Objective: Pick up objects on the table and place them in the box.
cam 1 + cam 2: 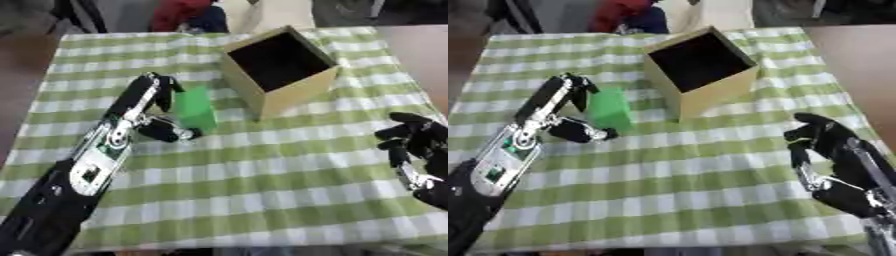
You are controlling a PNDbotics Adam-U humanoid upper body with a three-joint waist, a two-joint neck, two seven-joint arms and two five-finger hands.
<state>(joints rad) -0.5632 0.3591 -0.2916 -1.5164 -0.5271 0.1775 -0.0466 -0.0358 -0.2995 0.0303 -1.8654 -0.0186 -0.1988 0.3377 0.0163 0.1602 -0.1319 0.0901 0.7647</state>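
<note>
Here the left hand (153, 107) curls round a green rectangular block (195, 107) above the checked worktop (262, 165), beside the open cardboard box (278, 70). The right hand (833, 150) rests open, fingers relaxed.

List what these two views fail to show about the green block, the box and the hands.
- Green block: its left side is hidden by the left hand in both views; whether the fingers actually touch it is too blurred to tell.
- Box: the inside is dark in both views, so any contents cannot be made out.
- Right hand: in the left eye view it is partly cut off by the right edge.
</note>
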